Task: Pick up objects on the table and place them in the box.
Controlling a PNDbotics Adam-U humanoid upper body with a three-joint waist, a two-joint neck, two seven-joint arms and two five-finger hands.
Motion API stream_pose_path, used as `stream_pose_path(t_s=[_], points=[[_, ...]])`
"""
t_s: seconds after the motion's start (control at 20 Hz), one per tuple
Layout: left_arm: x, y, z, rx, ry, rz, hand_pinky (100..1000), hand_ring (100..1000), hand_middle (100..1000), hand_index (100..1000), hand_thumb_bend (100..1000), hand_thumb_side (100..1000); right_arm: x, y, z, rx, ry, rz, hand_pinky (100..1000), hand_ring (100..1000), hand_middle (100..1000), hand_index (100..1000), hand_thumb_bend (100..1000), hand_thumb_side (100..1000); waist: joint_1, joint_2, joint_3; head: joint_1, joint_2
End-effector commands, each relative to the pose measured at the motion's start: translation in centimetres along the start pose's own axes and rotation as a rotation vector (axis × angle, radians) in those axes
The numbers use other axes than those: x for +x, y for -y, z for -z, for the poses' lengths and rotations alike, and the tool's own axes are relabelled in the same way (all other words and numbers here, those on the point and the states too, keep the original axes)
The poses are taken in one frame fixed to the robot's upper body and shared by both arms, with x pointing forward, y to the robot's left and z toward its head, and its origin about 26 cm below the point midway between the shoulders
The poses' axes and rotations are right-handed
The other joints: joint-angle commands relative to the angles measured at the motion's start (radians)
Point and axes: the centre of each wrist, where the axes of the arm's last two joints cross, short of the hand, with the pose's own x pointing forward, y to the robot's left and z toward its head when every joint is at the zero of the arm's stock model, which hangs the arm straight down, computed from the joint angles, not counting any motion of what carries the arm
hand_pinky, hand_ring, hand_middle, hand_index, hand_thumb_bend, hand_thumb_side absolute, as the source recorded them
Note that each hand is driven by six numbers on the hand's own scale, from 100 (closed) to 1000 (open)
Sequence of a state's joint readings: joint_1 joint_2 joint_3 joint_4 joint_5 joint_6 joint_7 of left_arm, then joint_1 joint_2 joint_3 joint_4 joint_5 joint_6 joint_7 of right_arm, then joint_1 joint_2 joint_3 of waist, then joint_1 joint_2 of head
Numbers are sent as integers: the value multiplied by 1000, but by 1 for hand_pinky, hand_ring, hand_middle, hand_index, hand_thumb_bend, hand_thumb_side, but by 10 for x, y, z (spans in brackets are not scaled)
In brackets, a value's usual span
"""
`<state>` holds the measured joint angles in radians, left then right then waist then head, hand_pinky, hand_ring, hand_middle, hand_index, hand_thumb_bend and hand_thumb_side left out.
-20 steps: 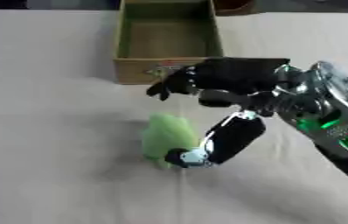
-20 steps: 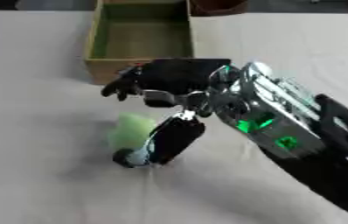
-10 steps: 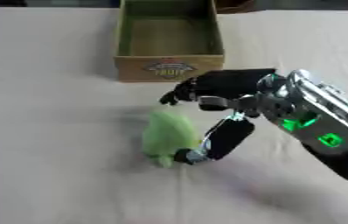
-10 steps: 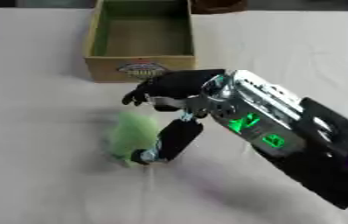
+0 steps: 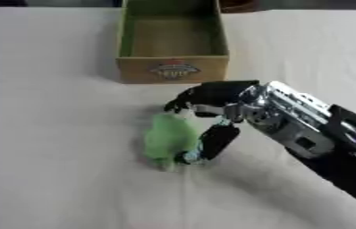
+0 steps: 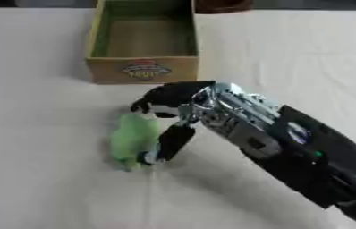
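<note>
Left eye view: counter [image 5: 48,147], pale cloth surface. Box [image 5: 172,71], tan outside with a round emblem on its near wall, green inside, open-topped, at the far centre. Green object [image 5: 168,138], soft-edged and blurred, lying on the counter near the box's front wall, outside it. Right robot hand [image 5: 212,100], entering from the right, fingers [image 5: 183,102] curled over the object's far end, thumb [image 5: 212,142] against its right side, closing around it.
</note>
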<state>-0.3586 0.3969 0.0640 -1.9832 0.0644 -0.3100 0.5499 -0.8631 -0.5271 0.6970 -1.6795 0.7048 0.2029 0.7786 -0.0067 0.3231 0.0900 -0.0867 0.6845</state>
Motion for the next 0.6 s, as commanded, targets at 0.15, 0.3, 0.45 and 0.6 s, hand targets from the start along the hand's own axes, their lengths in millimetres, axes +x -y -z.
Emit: stream_pose_path(t_s=[0.15,0.3,0.45,0.6], points=[[6,0,7,-8,34,0,653,816,784,842,100,978,-5,4,3,-3,-11,-15,766,879,783,962,403,532,3,-16,4,-1,-1],[6,0,7,-5,33,0,653,815,784,841,100,978,-7,3,5,-16,-21,-12,755,869,754,913,353,505,3,-17,4,0,-1],[6,0,7,-3,31,1,653,814,784,840,100,977,-7,4,4,-44,-24,-13,736,855,710,853,238,481,4,-17,2,1,-1],[6,0,7,-3,30,2,653,814,783,839,100,977,-5,5,1,-69,-21,-10,730,852,695,828,167,439,4,-18,1,2,-1]])
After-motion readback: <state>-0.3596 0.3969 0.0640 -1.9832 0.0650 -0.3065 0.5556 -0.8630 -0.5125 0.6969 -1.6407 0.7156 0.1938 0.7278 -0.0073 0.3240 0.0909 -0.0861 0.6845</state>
